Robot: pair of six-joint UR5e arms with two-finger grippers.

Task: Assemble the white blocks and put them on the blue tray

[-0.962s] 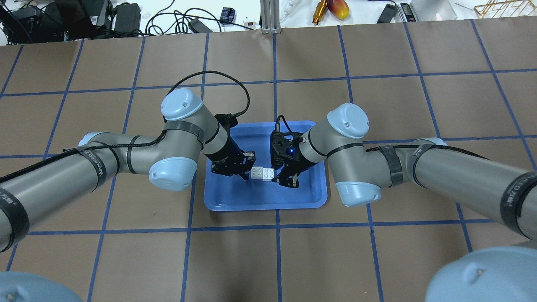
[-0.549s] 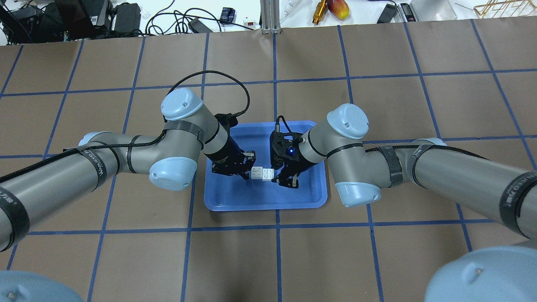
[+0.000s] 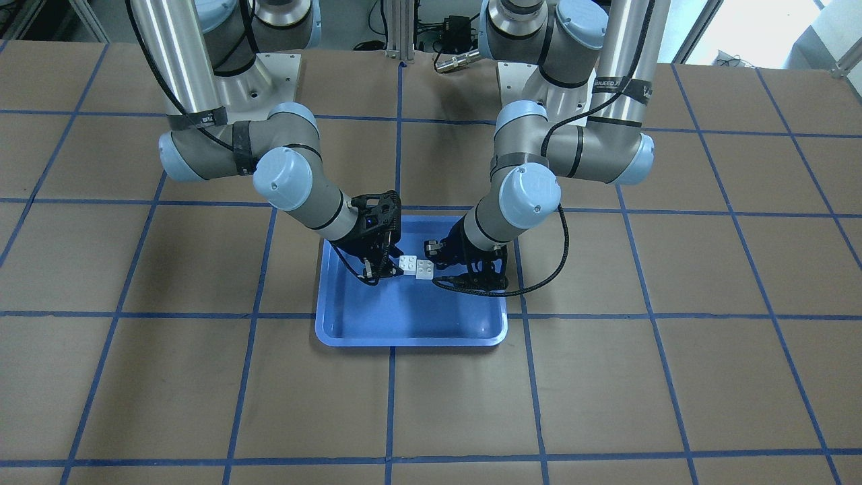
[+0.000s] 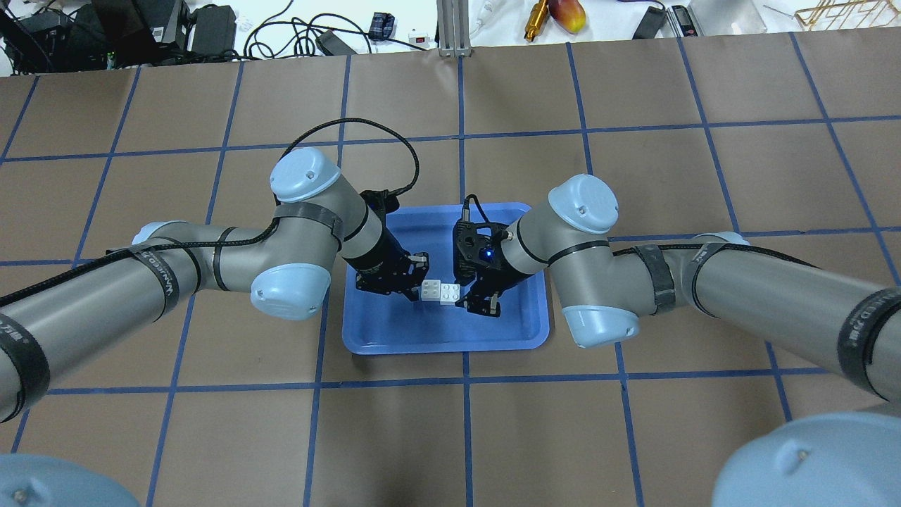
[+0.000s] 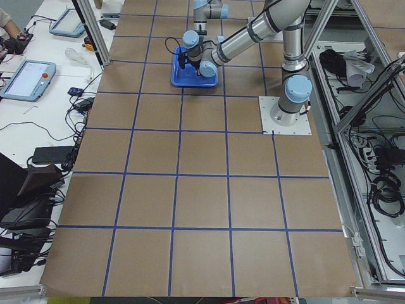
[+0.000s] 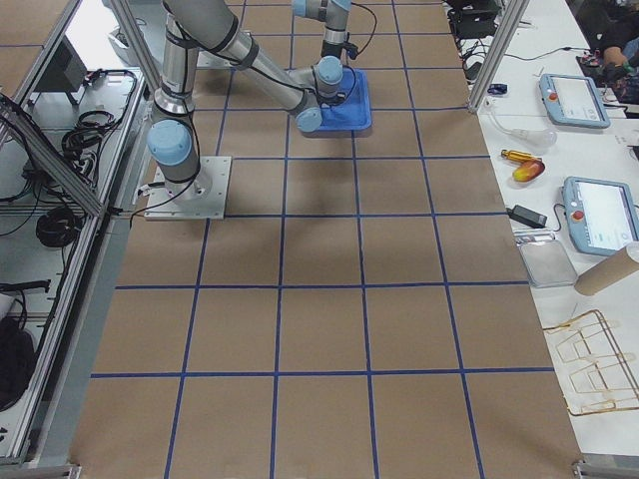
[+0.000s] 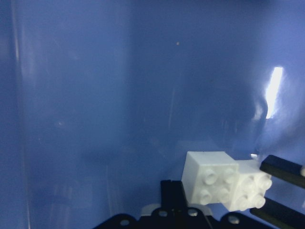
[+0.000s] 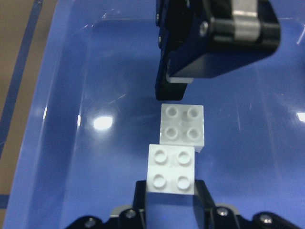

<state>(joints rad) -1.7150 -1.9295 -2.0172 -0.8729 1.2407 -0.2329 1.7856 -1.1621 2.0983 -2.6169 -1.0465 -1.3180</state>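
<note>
White blocks [image 3: 415, 267] are sitting side by side, touching and slightly offset, over the middle of the blue tray [image 3: 411, 342] in the front-facing view, with the right gripper [image 3: 385, 268] reaching in from that view's left and the left gripper [image 3: 436, 267] from its right. From overhead, the pair is lying between the two grippers inside the tray, which is resting on the brown gridded table [image 4: 633, 436]. In both side views the tray is showing far up the table under the arms, the blocks too small to make out. The left wrist camera is showing the pair low and right against the tray's blue floor, the right gripper's fingers [image 7: 283, 170] flanking the farther block. The right wrist camera is showing the right gripper opening, with the nearer block still between its fingers, while the left gripper's fingers are looking pressed together, holding nothing, their tip just behind the other block; whether the blocks are locked together is unclear
</note>
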